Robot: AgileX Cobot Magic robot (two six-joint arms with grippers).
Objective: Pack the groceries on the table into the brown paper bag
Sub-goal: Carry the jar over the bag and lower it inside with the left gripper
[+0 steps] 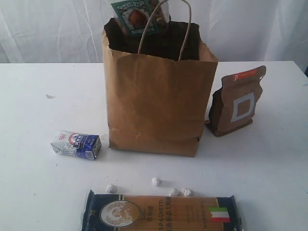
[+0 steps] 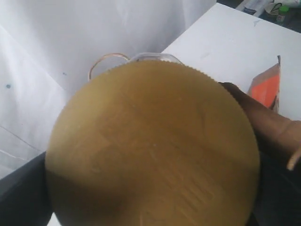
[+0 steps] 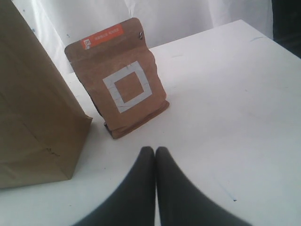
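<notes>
The brown paper bag (image 1: 154, 106) stands open at the middle of the table (image 1: 38, 96). A clear jar with a green label (image 1: 134, 17) hangs tilted over the bag's mouth. Its tan lid (image 2: 153, 146) fills the left wrist view, between the dark fingers (image 2: 19, 195) of my left gripper (image 2: 153, 188), which is wide open. Right of the bag stands the brown pouch (image 1: 238, 101) (image 3: 117, 80). My right gripper (image 3: 155, 149) hovers shut and empty over the table in front of it. A blue-white carton (image 1: 77, 144), the spaghetti packet (image 1: 161, 214) and several foil balls (image 1: 155, 181) lie in front.
The bag's twisted handles (image 1: 185, 29) rise beside the jar. The bag's side wall (image 3: 28, 94) is close to the right gripper. White curtain hangs behind the table. A small mark (image 1: 49, 96) shows on the left of the tabletop.
</notes>
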